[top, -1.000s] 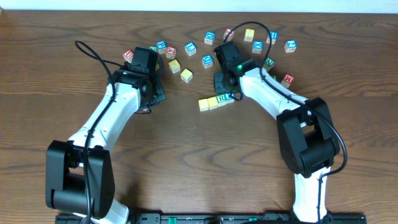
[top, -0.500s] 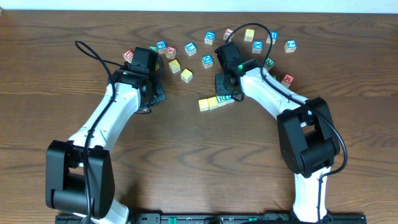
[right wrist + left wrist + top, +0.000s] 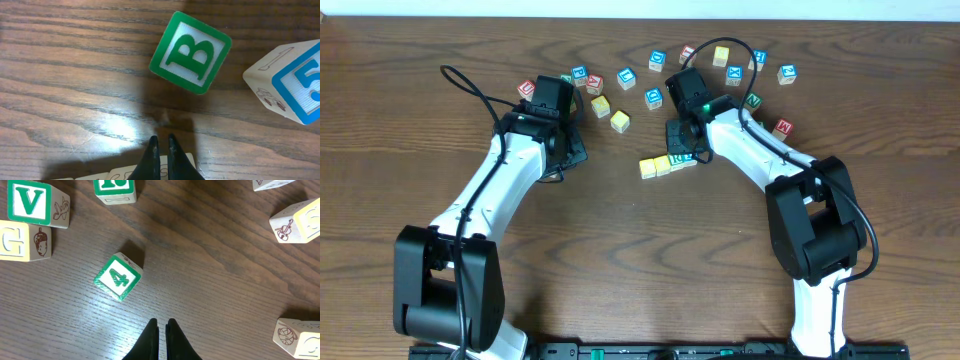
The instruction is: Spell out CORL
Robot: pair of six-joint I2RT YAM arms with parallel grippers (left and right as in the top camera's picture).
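- Overhead only: a short slanted row on the counter (image 3: 620,260) between the arms, made of two yellow-topped cubes (image 3: 655,165) touching, then the green R cube (image 3: 677,159) against them; row's right end tucked under the right arm's wrist and unreadable
- Also overhead only: loose cubes (image 3: 626,78) scattered across the far side of the counter, apart from the row; both arms reaching in from the near edge
- Right wrist only: right hand (image 3: 161,147) with fingertips pressed together, pinching nothing, over bare wood; green B cube (image 3: 191,51) tilted just ahead, blue 5 cube (image 3: 287,82) to its right and apart from it; pale cube tops peeking in at the bottom edge, too cropped to read
- Left wrist only: left hand (image 3: 162,330) likewise pressed together and empty; green 4 cube (image 3: 118,277) ahead and left of the tips, not touching; green V cube (image 3: 32,202) and acorn cube (image 3: 25,242) just beside each other at the left edge; violin cube (image 3: 295,222) at the right
- Characters on B, 4 and V plain from the wrists, not from above
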